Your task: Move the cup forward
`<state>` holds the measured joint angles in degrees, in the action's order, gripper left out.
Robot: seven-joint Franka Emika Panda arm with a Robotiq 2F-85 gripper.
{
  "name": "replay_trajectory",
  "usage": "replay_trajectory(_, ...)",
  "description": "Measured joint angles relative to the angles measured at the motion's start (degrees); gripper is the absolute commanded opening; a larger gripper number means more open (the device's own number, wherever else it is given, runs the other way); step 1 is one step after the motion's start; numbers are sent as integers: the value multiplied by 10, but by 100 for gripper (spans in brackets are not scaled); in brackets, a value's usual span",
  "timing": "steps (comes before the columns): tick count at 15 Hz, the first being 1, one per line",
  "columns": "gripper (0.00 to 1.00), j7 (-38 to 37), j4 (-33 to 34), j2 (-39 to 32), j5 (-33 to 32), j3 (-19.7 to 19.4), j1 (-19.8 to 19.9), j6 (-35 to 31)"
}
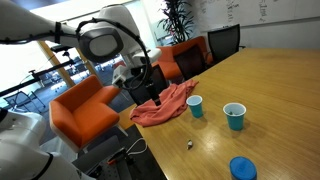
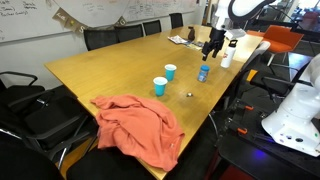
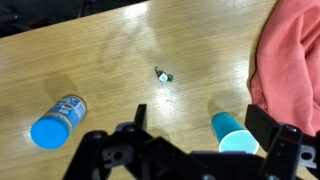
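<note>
Two small tapered cups stand on the wooden table [image 1: 280, 90]. The medium blue cup [image 1: 195, 106] with a white inside stands next to the orange cloth; it also shows in an exterior view [image 2: 170, 72]. The greener teal cup [image 1: 234, 116] [image 2: 160, 86] stands beside it. My gripper [image 1: 143, 90] [image 2: 211, 48] is open and empty, well above the table. In the wrist view one cup [image 3: 235, 135] shows far below, between my open fingers [image 3: 201, 121] and near the right one; I cannot tell which cup it is.
An orange cloth [image 1: 165, 103] [image 2: 135, 125] [image 3: 295, 60] hangs over the table edge. A blue-lidded bottle [image 2: 203, 73] [image 3: 60, 118] [image 1: 243, 168] stands on the table. A tiny object [image 3: 165, 75] lies between the bottle and the cups. Chairs ring the table.
</note>
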<state>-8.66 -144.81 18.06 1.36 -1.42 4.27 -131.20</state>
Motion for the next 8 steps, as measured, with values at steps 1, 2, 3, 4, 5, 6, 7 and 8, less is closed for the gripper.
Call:
replay_trajectory(1,100,-11,14,-21,-2,5,0,-11)
replay_trajectory(2,100,-20,31,-44,-3,8,0,-18)
replay_trajectory(3,100,-26,50,-68,-4,10,0,-22)
replay_trajectory(4,100,-35,70,-95,-9,12,-1,-27)
replay_trajectory(5,100,-46,94,-127,-15,13,-2,-32)
replay_trajectory(6,100,-59,119,-157,-24,14,-4,-36)
replay_trajectory(7,100,-73,144,-188,-30,14,-6,-39)
replay_trajectory(8,100,-86,170,-218,-34,14,-9,-42)
